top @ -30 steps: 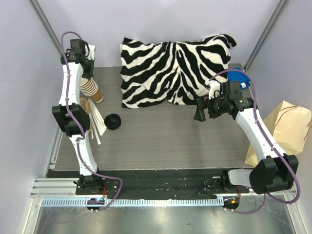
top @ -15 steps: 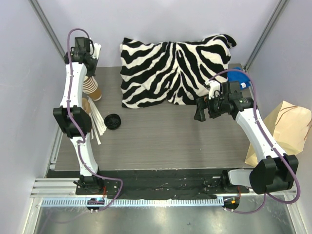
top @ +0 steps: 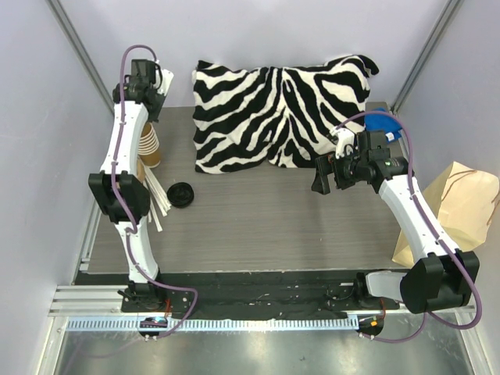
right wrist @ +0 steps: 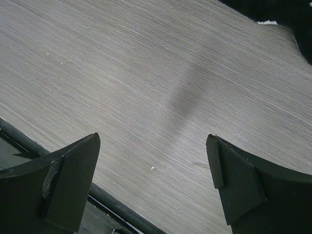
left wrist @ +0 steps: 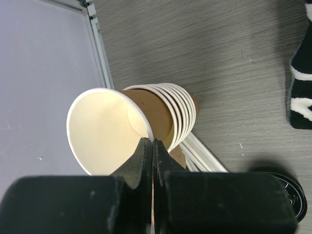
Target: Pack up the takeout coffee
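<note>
The lidded takeout coffee is not in any view. My left gripper (top: 145, 92) is at the far left of the table, shut on the white rim of the top unlidded brown cup (left wrist: 105, 131), as the left wrist view (left wrist: 152, 142) shows. The rest of the cup stack (top: 149, 146) is nested right behind that cup, white rims showing (left wrist: 183, 114). A loose black lid (top: 180, 194) lies near the stack and also shows in the left wrist view (left wrist: 292, 192). My right gripper (top: 320, 176) is open and empty above bare table in the right wrist view (right wrist: 153, 161).
A kraft paper bag (top: 461, 205) stands off the table's right edge. A zebra-print pillow (top: 277, 109) fills the back middle. White stir sticks (top: 158, 201) lie beside the stack. A blue object (top: 387, 125) sits at the back right, behind the right arm.
My left gripper has risen a little, still gripping the top cup's rim; the stack under it now looks more upright. The right arm has barely moved.
</note>
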Available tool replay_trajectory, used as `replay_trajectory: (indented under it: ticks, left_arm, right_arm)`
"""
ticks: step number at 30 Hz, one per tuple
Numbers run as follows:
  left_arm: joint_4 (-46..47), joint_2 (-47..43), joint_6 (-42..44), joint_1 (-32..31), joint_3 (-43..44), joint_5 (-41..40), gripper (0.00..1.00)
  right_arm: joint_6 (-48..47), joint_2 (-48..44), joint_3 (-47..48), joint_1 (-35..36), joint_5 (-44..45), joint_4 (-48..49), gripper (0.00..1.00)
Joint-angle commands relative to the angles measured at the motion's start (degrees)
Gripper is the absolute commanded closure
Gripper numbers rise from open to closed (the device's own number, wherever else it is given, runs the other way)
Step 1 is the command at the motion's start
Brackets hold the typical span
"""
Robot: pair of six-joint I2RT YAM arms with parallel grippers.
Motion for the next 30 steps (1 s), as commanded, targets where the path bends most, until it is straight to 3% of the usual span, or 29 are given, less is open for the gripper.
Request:
replay_trajectory:
  ticks: [1,13,19,22,23,24,28,30]
  left_arm:
    - [3.38,-6.01,3.56,-1.36,3.03,-3.81,1.0]
    - [4.45,-13.04,8.05,-2.5,6.72,-5.32,1.0]
    - [1.46,-21.21,7.08,-9.52,-0.82,0.47,1.0]
    - [1.18,-27.62,6.64,-19.17,-12.32,0.06,1.0]
    - [2.15,-29.73,6.47,-25.21,-15.83,-0.3,1.0]
    - [4.51,-33.14,6.38,-28.57,-23.87,-1.17,1.0]
    - [12.08,-38.26,5.51,-45.01,-40.07,-9.43,1.0]
    - [12.53,-37.14,3.67,-51.53,-42.23,-10.32,1.0]
  right_arm:
    - [0.26,-1.65,0.62,-0.15,-1.43,2.22,0.0]
    - [0.53,-1.83,1.58,-0.15,-2.66,1.69,0.0]
    - [0.88,-2.0,1.85,-0.24,-2.58,1.78,0.0]
    - [1.05,-2.0,2.11,-0.24,-2.4,1.69,0.0]
    - [1.14,-2.0,2.02,-0.15,-2.31,1.69,0.0]
    - [1.23,-2.0,2.02,-0.15,-2.31,1.78,0.0]
    - [1.23,-2.44,1.59,-0.41,-2.31,1.61,0.0]
    - [1.23,-2.44,1.32,-0.5,-2.14,1.69,0.0]
